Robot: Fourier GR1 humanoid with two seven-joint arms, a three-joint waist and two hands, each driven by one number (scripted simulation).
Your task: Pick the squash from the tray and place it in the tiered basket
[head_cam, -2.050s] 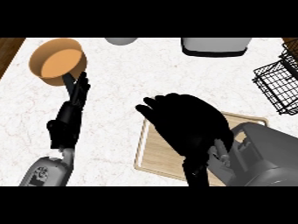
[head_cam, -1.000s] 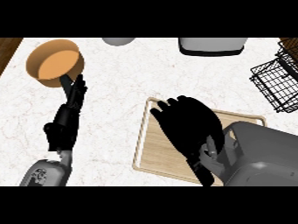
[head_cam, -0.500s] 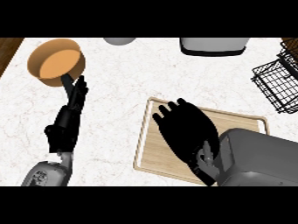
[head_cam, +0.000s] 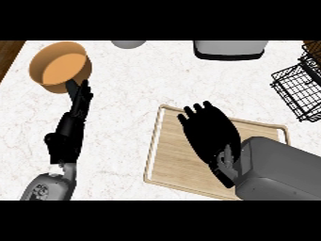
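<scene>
Right hand (head_cam: 210,136), black, lies palm-down over the pale wooden rectangular tray (head_cam: 168,157), which sits on the white marbled tabletop (head_cam: 135,94) at near right. Its fingers (head_cam: 196,112) are straight and slightly fanned, pointing far-left, with the tips close to the tray's far-left corner; nothing shows pinched or wrapped in them. The squash is not visible: the bare parts of the tray show no squash, so if it is on the tray it is under the palm or the broad grey forearm (head_cam: 291,174), which covers the tray's near right corner. Judgement: the hand is flat above the tray because this is the approach to the pick, with the grasp not yet closed; the task is at an early stage. The black wire tiered basket (head_cam: 307,92) stands at far right, well apart from the tray, and no squash shows in it. Left hand (head_cam: 71,124) rests at left, fingers up, straight and pressed together, holding nothing; it looks parked clear of the work. Its tips are just beside the near rim of the round orange bowl (head_cam: 57,69); contact cannot be told. A white squarish container (head_cam: 230,48) and a grey rounded object (head_cam: 128,44) sit at the far edge, both cut off. Writing, brands, labels: none readable on any item.
</scene>
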